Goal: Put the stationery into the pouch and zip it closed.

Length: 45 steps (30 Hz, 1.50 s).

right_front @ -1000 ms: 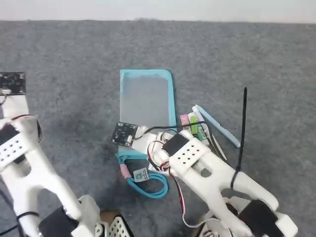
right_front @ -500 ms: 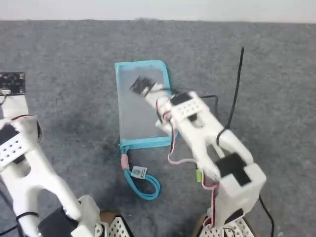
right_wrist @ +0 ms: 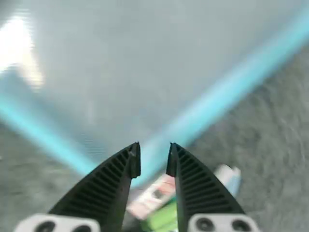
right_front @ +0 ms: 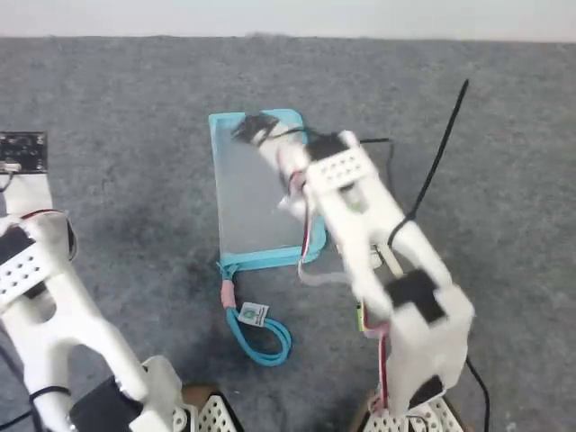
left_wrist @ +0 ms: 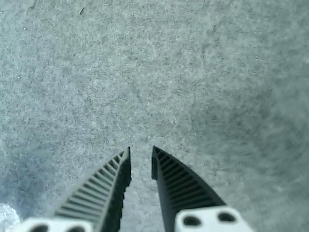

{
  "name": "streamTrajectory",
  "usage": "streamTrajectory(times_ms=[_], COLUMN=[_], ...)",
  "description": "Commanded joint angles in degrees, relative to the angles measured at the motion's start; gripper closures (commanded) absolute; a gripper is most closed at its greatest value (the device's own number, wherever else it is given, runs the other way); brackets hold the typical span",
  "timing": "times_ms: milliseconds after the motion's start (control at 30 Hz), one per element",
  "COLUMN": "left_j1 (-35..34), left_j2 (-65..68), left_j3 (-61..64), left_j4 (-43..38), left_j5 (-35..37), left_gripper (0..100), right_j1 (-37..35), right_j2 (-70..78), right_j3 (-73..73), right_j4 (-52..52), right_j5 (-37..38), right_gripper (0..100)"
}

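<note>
My right tool [right_wrist: 153, 157] has swung over the pouch [right_front: 252, 198], a little open and holding nothing. The pouch has slid away slightly. The stationery [right_wrist: 154, 198] lies outside, just beside it, so packing is not begun.

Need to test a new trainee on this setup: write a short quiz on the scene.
1. True or false: the right hand grips a pen.
2. What lies under the left hand? A) a notebook B) bare grey carpet C) a tray
3. Fill in: the pouch has a border coloured ____.
Key: 1 false, it is open and holds nothing. 2 B. 3 blue.
</note>
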Motion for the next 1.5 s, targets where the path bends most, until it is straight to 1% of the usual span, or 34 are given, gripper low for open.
streamTrajectory(times_ms=[0,100,167,300,433,533,833,1033,1167,1233,1300,1400,1467], left_j1=[0.0,0.0,0.0,0.0,0.0,0.0,0.0,0.18,0.18,0.18,0.18,0.18,0.18], left_j2=[-0.26,-0.26,-0.26,-0.26,-0.26,-0.26,-0.26,-0.26,-0.26,-0.26,-0.26,-0.26,-0.26], left_j3=[-0.4,0.48,0.84,0.92,0.92,1.01,1.01,1.01,1.01,1.01,1.01,1.63,2.42], left_j4=[-2.37,-3.08,-3.08,-2.64,-2.55,-2.55,-2.55,-2.55,-2.55,-2.55,-2.55,-2.55,-2.81], left_j5=[-1.93,-2.29,-2.29,-2.02,-2.02,-2.02,-2.2,-2.2,-2.2,-2.2,-2.2,-2.11,-2.2], left_gripper=[93,93,93,93,93,93,93,93,93,93,93,93,93], right_j1=[-6.11,-10.51,-12.7,-13.05,-13.05,-10.77,0.92,8.04,10.59,9.71,6.99,1.54,-1.8], right_j2=[-15.96,-24.92,-28.26,-27.03,-20.44,-14.73,-3.03,4.26,10.42,11.12,9.89,5.93,3.3], right_j3=[15.91,30.33,35.69,36.92,36.57,32.44,16.0,1.58,-9.41,-13.89,-16.79,-17.49,-16.44], right_j4=[-6.64,-13.76,-15.96,-16.92,-22.37,-24.66,-24.4,-18.24,-11.38,-5.23,0.57,7.87,12.0], right_j5=[0.97,1.05,0.97,0.7,0.18,-2.2,-2.55,-2.02,-2.64,-5.36,-9.93,-17.85,-21.36], right_gripper=[89.4,89.3,89.2,89.1,89.1,89.1,89.1,89.1,89.1,89.1,89.1,89.2,89.2])
